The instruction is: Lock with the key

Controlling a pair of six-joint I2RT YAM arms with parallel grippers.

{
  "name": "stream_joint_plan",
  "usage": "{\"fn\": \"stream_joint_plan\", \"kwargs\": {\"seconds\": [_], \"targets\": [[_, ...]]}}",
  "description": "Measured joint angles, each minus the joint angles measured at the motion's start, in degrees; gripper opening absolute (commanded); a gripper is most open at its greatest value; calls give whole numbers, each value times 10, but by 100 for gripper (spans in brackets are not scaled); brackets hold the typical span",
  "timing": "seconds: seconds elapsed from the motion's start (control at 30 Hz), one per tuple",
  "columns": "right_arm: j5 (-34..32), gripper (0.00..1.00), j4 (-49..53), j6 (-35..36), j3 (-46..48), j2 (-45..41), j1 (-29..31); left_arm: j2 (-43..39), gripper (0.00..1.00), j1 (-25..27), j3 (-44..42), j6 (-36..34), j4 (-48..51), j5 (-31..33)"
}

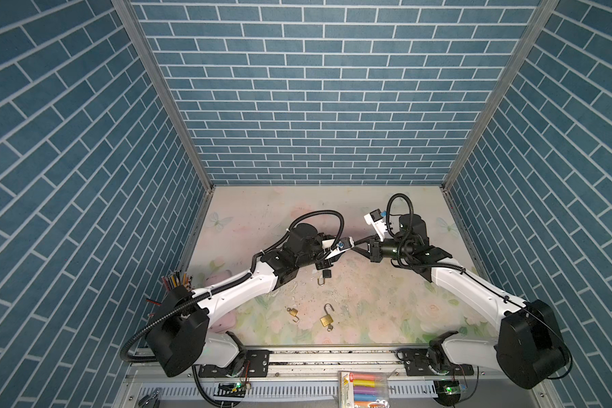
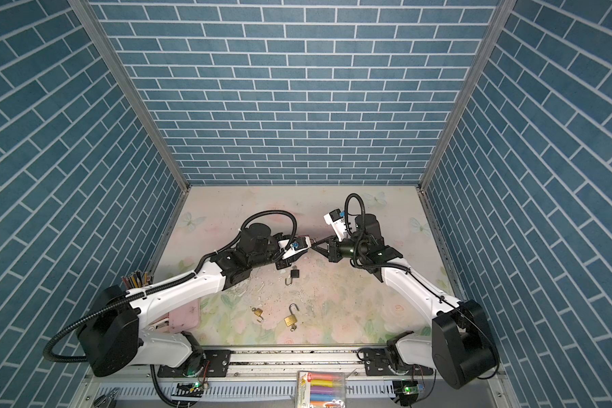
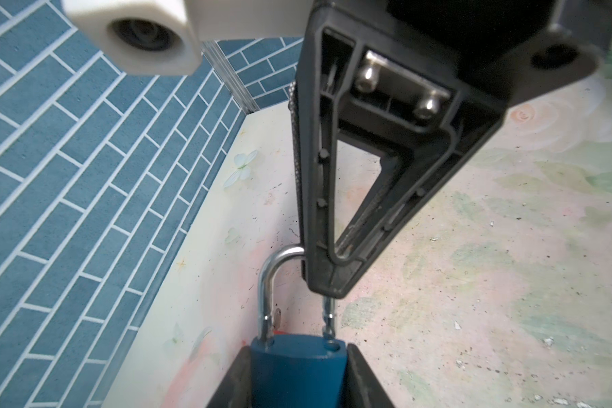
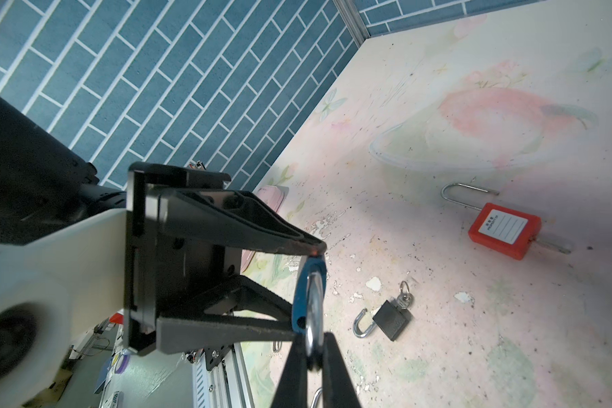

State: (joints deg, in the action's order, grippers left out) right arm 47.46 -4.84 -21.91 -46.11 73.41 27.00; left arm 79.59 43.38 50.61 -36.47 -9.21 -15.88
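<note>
Five padlocks in all, two arms, two claws. One blue padlock [image 3: 294,378] held up off the desk [image 1: 386,311] near its middle, between the arms. Grips it by the body with the left claw [image 3: 297,353], one finger [image 3: 366,385] on each narrow edge. Pinches its steel loop [image 3: 267,282] with the right claw [image 4: 313,344], fingers pressed together on the free leg; end of that leg just short of its hole in the body, not seated. Cannot tell where the blue one's key is: underside buried in the left claw. One black padlock [image 1: 326,273] flat on the desk just in front of the left claw, loop swung open, small bunch of keys [image 4: 403,298] at its base. Two brass padlocks nearer the front edge, a smaller one [image 1: 292,312] and a larger one [image 1: 327,320], well apart from the claws, near each other but not touching, both loops open. One red padlock [image 4: 504,229], clearly visible only from the right wrist, flat on the desk, long loop open, one key [image 4: 552,245] in its base. At the left edge, one cup of pencils [image 1: 175,281] and one pink case [image 2: 184,318] partly under the left arm. Beyond the front rail, one pack of coloured markers [image 1: 364,388].
</note>
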Motion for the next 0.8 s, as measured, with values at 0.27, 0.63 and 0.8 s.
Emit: {"fn": "stream_joint_plan", "kwargs": {"seconds": [0.27,0.63,0.8], "targets": [[2,0,-4,-10,0,10,0,0,4,7,-30,-4,-52,30],[8,0,-24,-19,-10,28,0,0,4,12,-37,0,-74,56],[10,0,-34,-21,-10,40,1,5,4,12,-37,4,-74,65]]}}
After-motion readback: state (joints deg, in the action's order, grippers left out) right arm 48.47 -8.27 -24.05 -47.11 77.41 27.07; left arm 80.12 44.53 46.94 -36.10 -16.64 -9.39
